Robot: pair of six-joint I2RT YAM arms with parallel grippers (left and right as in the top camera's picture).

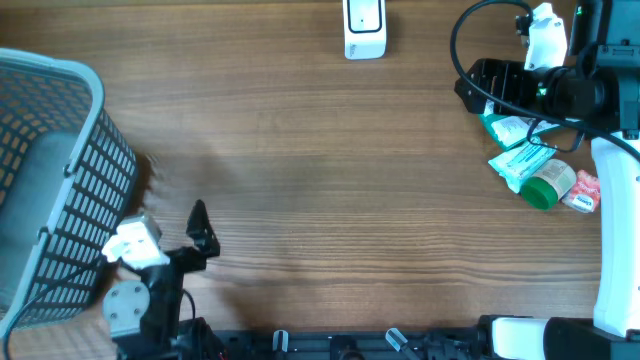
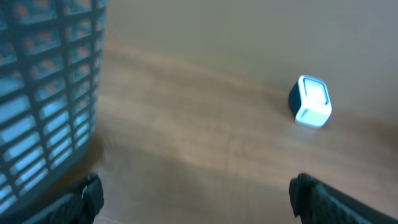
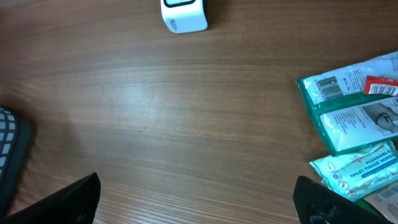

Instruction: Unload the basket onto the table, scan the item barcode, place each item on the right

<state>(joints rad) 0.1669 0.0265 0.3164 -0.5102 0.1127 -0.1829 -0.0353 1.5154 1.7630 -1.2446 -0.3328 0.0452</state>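
The white barcode scanner stands at the table's far edge, also in the left wrist view and the right wrist view. A pile of items lies at the right: green wipes packets, one with its barcode facing up, a green-capped bottle and a small red-and-white pack. My right gripper hovers open just left of the pile, holding nothing. My left gripper is open and empty at the near left, beside the basket.
A grey mesh basket fills the left side, its edge also showing in the right wrist view. A black cable loops above the right arm. Bare wooden tabletop lies between the two arms.
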